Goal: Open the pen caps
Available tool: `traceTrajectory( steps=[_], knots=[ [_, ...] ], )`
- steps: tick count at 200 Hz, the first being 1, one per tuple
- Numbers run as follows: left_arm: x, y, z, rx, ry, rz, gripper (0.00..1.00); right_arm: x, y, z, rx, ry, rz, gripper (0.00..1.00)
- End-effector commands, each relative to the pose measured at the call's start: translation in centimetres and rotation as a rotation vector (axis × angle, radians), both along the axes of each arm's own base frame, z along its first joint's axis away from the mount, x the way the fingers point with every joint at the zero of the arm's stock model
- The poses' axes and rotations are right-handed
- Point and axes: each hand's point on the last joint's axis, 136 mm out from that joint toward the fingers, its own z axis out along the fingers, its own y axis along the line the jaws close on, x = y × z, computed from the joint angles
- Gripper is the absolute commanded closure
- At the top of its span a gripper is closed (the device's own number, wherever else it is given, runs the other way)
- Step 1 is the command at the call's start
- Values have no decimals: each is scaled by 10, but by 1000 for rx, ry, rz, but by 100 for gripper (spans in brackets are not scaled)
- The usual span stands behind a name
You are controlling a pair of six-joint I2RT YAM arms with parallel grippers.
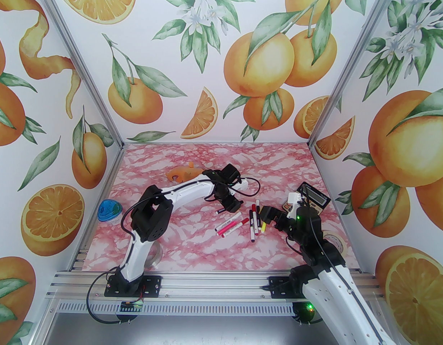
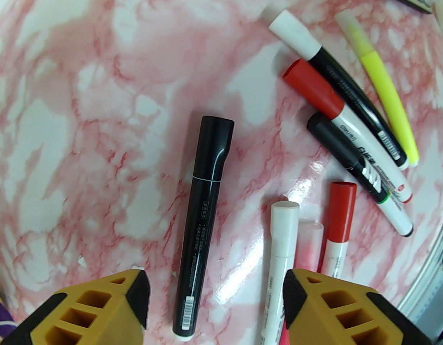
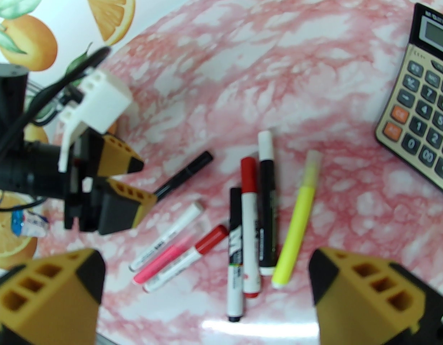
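While eight capped pens lie on the pink marble table (image 2: 99,84), the left gripper (image 2: 215,286) hangs low over the one set apart from the rest, an all-black marker (image 2: 203,207). Its jaws stand apart on either side of the marker's tail end, with bare table showing between each pad and the barrel, so nothing is gripped yet. The right wrist view gives the same reading, with the barrel's end hidden behind the nearer finger.

The right gripper (image 3: 205,268) hovers spread wide and empty above the main cluster: a yellow highlighter (image 3: 297,221), a red-capped marker (image 3: 249,228) and their neighbours. A calculator (image 3: 422,95) sits well apart at the far right.

The black marker's cap (image 2: 214,146) is on, ending at a thin seam partway down the barrel. The marker looks light, stiff and glossy, so it would likely roll or skid under an off-centre pinch, and a firm squeeze across the barrel should not harm it. A hold this near the tail gives little leverage, and one farther up the barrel, short of the seam, would probably steady it better. The cap steps in just above the seam, which seems a good ledge for the other gripper to pull on, straight along the pen's length.
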Motion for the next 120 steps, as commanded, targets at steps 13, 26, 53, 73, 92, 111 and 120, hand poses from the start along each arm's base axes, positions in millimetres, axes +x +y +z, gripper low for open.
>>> traceTrajectory(
  steps=[13,26,53,73,92,111,120],
  knots=[
    [-1,3,-4,55,16,-42,40,-2,6,-2,20,15,22,0],
    [-2,4,-8,67,26,-47,41,-2,6,-4,18,20,23,0],
    [-1,6,-12,86,27,-46,46,-2,6,-6,18,20,23,0],
    [0,6,-14,94,33,-45,51,0,7,-8,18,28,27,0],
    [1,5,-17,104,36,-43,51,2,9,-7,21,31,33,0],
    [3,6,-18,112,32,-40,51,3,9,-6,23,28,36,0],
    [3,6,-18,117,29,-40,51,3,9,-6,23,28,36,0]
  ],
)
